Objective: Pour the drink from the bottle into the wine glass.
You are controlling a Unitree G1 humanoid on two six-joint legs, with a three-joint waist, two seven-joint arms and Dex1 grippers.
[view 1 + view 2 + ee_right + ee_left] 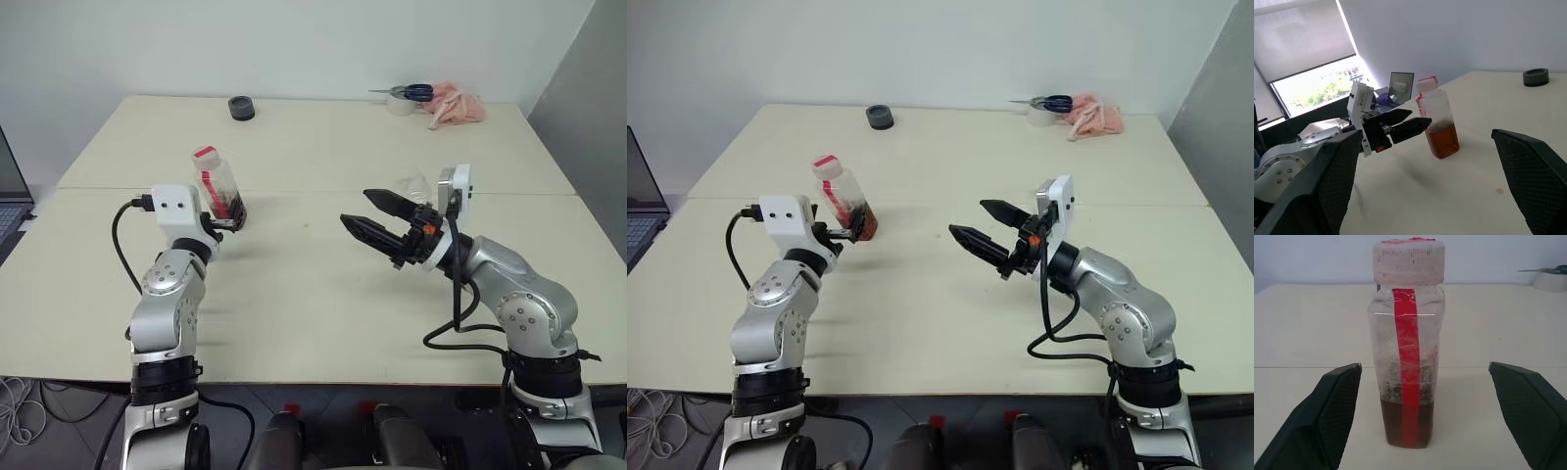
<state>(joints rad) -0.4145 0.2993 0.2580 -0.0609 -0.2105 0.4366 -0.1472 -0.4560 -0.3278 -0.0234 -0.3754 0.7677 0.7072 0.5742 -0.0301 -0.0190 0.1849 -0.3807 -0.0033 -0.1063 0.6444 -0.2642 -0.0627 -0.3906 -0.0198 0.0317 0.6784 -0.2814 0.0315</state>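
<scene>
Plainly, your small clear plastic bottle stood upright on the pale matte table, square-shouldered and thin-walled, with a red label strip running down its face and a ribbed white cap topped in red. The drink, a translucent reddish-brown, filled only its lowest part. You had the left gripper spread wide, its two black, finely textured, wedge-shaped fingers flanking the bottle on either side with clear table showing between each finger and the plastic, so nothing was gripped. Your right gripper also stood wide open and empty, raised above the table well to the right of the bottle, its pointed tips aimed toward it. I could make out the wine glass only faintly, just behind that gripper. At the far edge lay a dark round ring, a tape roll with blue-handled scissors, and a crumpled pink cloth.
</scene>
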